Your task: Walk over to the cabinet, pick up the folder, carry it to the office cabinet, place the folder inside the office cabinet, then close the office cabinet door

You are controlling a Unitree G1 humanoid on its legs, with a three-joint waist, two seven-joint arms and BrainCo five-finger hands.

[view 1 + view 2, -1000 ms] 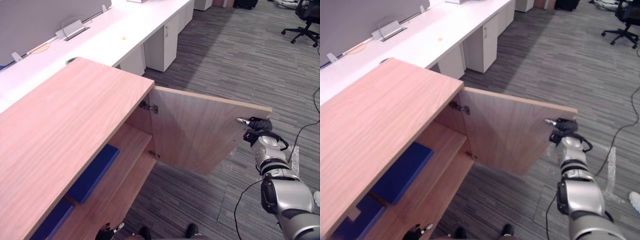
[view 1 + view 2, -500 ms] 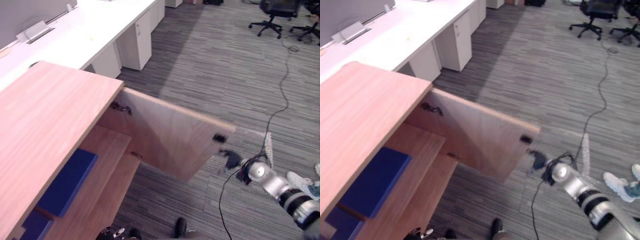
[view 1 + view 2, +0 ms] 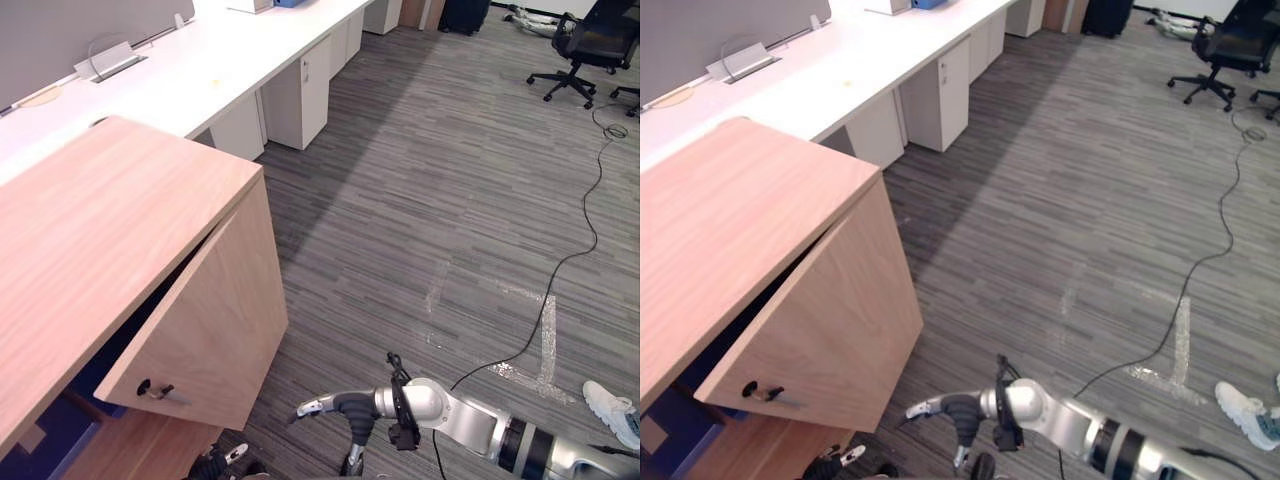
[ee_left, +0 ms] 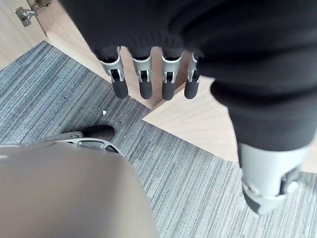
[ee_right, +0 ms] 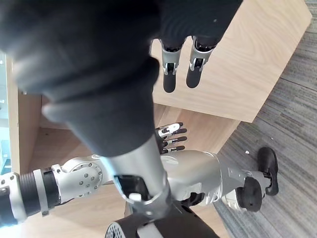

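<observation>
The wooden office cabinet (image 3: 110, 220) stands at the left. Its door (image 3: 205, 330) hangs a little ajar, and the dark knob handle (image 3: 155, 389) faces me. Through the gap a blue folder (image 3: 48, 447) lies inside on the shelf, mostly hidden by the door. My right hand (image 3: 322, 406) is over the carpet, to the right of the door's free edge and apart from it, fingers (image 5: 170, 75) straight and holding nothing. My left hand (image 3: 836, 460) hangs at the bottom edge below the door, fingers (image 4: 143, 83) relaxed and empty.
A long white desk (image 3: 200, 80) with white drawer units (image 3: 300, 95) runs along the back left. Black office chairs (image 3: 590, 40) stand at the far right. A person's white shoe (image 3: 610, 405) is at the right edge. Grey striped carpet (image 3: 420, 200) lies between.
The cabinet door has swung from wide open to nearly shut. My right hand has left the door's edge and moved toward the cabinet front and slightly down. The camera has shifted too.
</observation>
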